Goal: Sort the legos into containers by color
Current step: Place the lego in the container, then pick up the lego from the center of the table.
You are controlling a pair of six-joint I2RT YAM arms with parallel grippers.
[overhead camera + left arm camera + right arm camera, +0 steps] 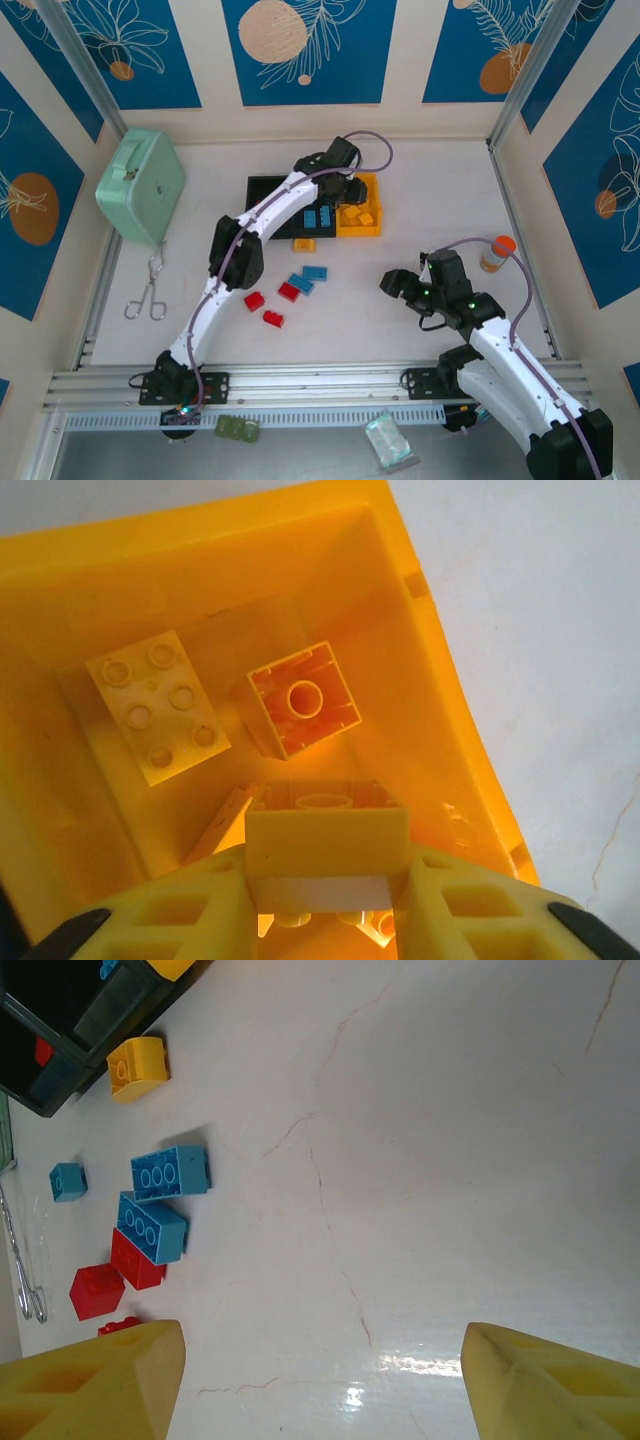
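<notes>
A: In the left tool (pixel 325 895) a yellow brick (pixel 328 845) is gripped between the fingers, hung in the mouth of the yellow bin (pixel 445 670).

B: Drop-off step, it's judged. A release is called for next, though the grip's firmness can't quite be told.

A: The left arm (pixel 265 215) is stretched far forward, wrist down. The right tool (pixel 322 1370) is held wide and empty over the worktop (pixel 450 1160), near the loose legos (pixel 150 1228).
</notes>
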